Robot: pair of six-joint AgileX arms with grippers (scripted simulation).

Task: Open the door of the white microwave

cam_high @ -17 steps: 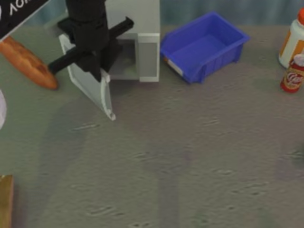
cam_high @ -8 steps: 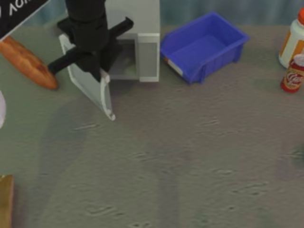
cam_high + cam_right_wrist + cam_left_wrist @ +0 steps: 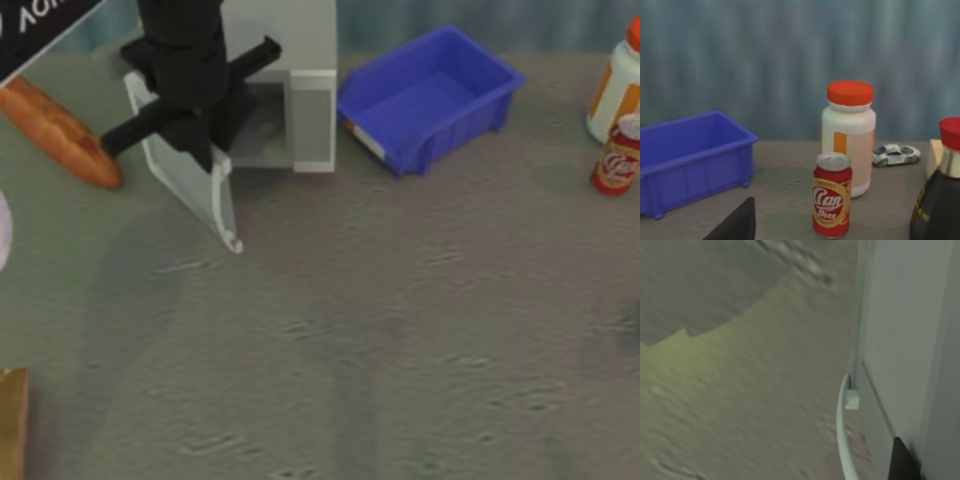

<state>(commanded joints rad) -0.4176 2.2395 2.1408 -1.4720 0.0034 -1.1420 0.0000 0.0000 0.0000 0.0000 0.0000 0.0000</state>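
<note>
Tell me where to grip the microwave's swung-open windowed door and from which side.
Grip the curved white handle on the free edge of the white-framed, grey-windowed door, likely coming from the table's near side. The door stands ajar, swung to the left of the white microwave, so that bar juts clear. The left gripper is at the door already.

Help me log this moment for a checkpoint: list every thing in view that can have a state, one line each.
door: partly open, angled out from the microwave's front.
white microwave: cavity exposed.
blue bin: upright, empty.
soda can: upright, closed.
white bottle: upright, red cap on.
dark bottle: upright, red cap on.
left gripper: at the door; fingers hidden.
</note>
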